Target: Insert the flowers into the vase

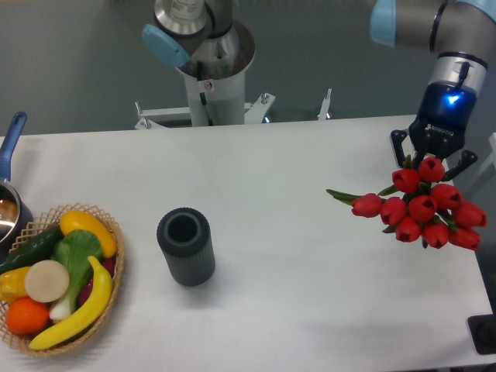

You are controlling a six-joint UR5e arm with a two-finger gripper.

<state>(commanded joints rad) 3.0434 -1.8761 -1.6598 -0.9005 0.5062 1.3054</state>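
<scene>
Flowers (422, 208) hang in the gripper above the right side of the white table (294, 201), a tight bunch of red tulip buds with green leaves poking out toward the left. The gripper (434, 160) is directly above and behind the bunch, its two dark fingers (398, 146) spread to either side of the topmost buds. The jaws are clamped on the stems, holding the bunch in the air. A blue light glows on the gripper's body.

Well apart from the bunch, toward the left half of the table, stands the vase (186, 246), a dark grey ribbed cylinder, upright, with its round mouth open. Nothing is in its mouth.

At the table's left front edge lies a wicker basket (116, 271) filled with toy fruit and vegetables, a yellow banana (81, 310) among them. Just behind the basket, at the left border, a pot (9, 209) with a blue handle is partly in view. The robot's light metal base (213, 85) rises behind the table's far edge.
</scene>
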